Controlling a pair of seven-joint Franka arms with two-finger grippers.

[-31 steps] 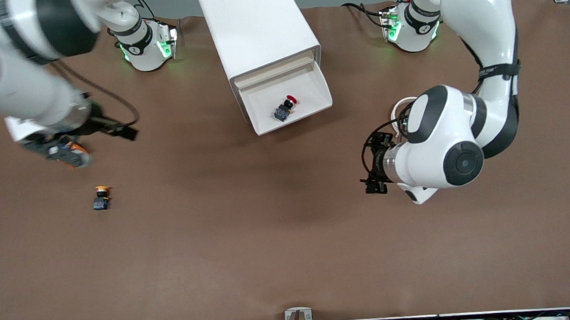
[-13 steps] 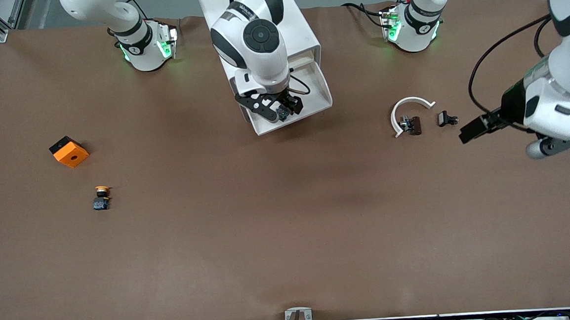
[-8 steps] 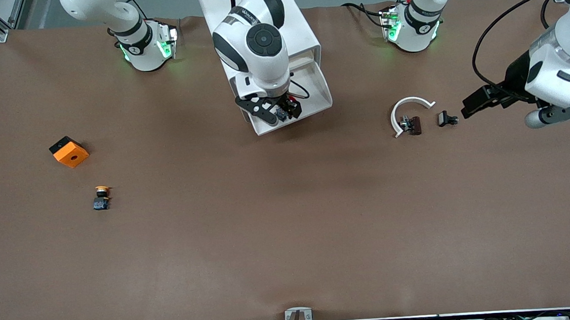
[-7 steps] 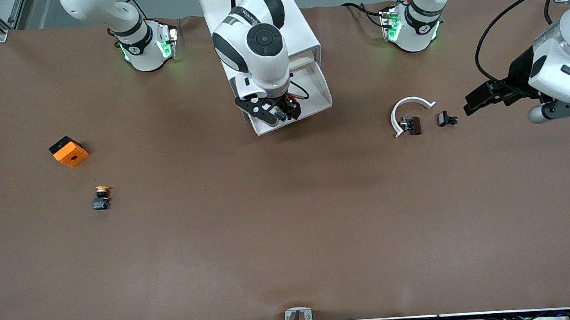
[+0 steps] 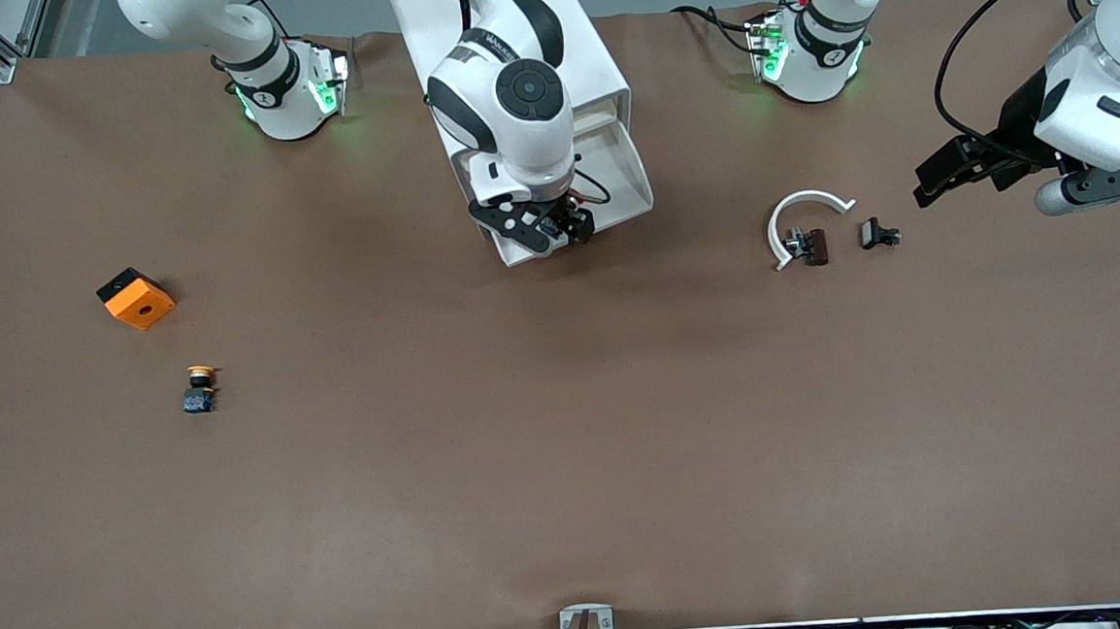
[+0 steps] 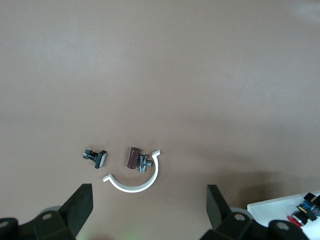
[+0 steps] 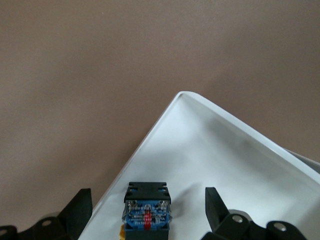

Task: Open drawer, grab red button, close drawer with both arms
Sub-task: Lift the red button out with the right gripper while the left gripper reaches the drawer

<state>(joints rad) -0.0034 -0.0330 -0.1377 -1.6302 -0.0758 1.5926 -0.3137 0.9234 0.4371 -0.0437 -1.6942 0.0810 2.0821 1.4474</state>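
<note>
The white cabinet (image 5: 595,59) stands near the arms' bases with one drawer (image 5: 631,176) pulled out. In the right wrist view the button (image 7: 147,212) lies on the white drawer floor (image 7: 220,160), its black-and-blue body showing. My right gripper (image 7: 147,200) is open, one finger on each side of the button without touching it. From the front the right gripper (image 5: 547,230) covers the button. The left wrist view catches the button (image 6: 304,212) at the edge. My left gripper (image 5: 1102,189) hangs open and empty over the table at the left arm's end.
A white half ring (image 5: 797,217), a small brown part (image 5: 814,246) and a small black part (image 5: 876,234) lie toward the left arm's end. An orange cube (image 5: 136,299) and an orange-capped button (image 5: 199,388) lie toward the right arm's end.
The right gripper has come down over the drawer's front part and now straddles the button. The left arm has pulled back toward its own end of the table.
</note>
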